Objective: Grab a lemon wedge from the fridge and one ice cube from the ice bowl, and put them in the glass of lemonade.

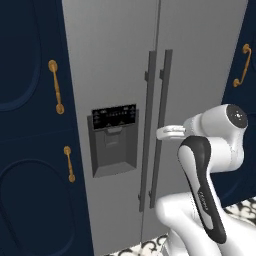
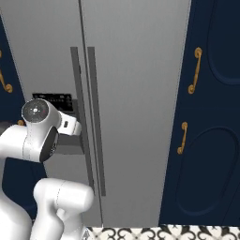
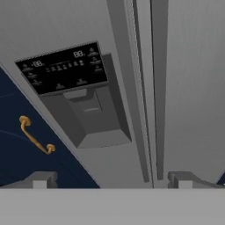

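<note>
The tall grey two-door fridge stands shut between navy cabinets (brass handles); the white arm's two-finger gripper, jaws wide apart, faces its long dark-grey upright handles.

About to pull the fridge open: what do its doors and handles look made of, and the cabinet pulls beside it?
Fridge doors: brushed steel by their look, matte grey, faint sheen. Its handles: darker grey, probably metal. Cabinet pulls: brass-coloured, glossy, likely metal.
</note>
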Controlling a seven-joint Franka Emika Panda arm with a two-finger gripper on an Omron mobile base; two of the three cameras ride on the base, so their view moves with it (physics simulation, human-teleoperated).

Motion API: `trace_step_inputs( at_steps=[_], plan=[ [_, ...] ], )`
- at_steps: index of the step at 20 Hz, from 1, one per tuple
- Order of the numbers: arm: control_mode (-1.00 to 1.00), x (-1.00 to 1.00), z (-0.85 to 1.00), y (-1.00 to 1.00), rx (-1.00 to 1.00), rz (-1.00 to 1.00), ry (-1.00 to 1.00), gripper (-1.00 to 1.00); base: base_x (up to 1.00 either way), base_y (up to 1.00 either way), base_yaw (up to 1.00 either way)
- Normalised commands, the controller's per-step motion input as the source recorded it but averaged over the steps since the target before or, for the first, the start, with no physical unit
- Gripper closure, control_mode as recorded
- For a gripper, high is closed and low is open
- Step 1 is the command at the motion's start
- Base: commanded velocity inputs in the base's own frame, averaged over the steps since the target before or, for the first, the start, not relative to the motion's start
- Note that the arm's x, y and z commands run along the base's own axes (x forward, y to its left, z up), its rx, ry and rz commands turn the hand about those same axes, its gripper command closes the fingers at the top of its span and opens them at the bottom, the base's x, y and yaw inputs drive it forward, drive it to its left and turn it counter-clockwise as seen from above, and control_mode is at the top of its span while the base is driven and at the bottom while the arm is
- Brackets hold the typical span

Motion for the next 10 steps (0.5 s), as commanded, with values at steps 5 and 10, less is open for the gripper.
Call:
trace_step_inputs(
  at_steps=[5,10],
  plan=[
    [-1.00,0.00,-0.01,-0.14,0.00,-0.02,-0.02,-1.00,0.00,0.00,0.00],
    [-1.00,0.00,0.00,-0.12,0.00,0.00,0.00,-1.00,0.00,0.00,0.00]
  ],
)
